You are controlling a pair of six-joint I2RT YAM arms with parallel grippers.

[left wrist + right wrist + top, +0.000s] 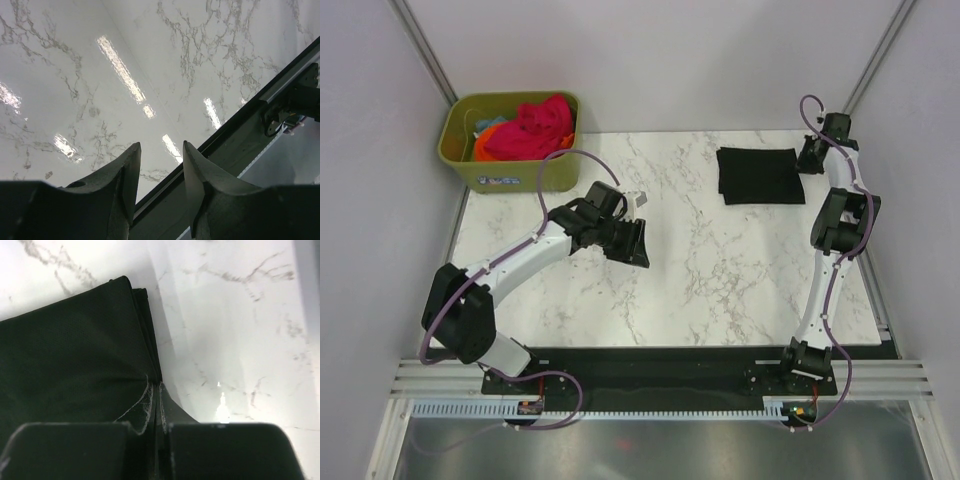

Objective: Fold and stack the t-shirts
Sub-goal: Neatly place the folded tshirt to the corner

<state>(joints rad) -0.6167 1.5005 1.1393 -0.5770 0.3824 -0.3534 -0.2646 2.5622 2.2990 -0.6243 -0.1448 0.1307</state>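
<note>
We are looking at a job we judge to be only just started. One black t-shirt is lying folded into a flat, tidy rectangle at about 1 o'clock on the marble table. It is the only one out so far.

The other garments are waiting in the olive-green bin at 10 o'clock. A pink-red t-shirt is heaped on top, an orange t-shirt is peeking out at the left, and a sliver of a teal t-shirt is showing behind it. All three are crumpled, so each needs fetching, folding and stacking.

We are resting the right gripper at the 3 o'clock edge of the black tee. In the wrist view its fingers are pressed together and seem to be pinching that edge, with the cloth puckering toward them. The fabric there is matte, and its folded layers are showing as a neat stepped edge.

We are hovering the left gripper over bare marble at centre-left, with its fingers spread apart and gripping nothing.
</note>
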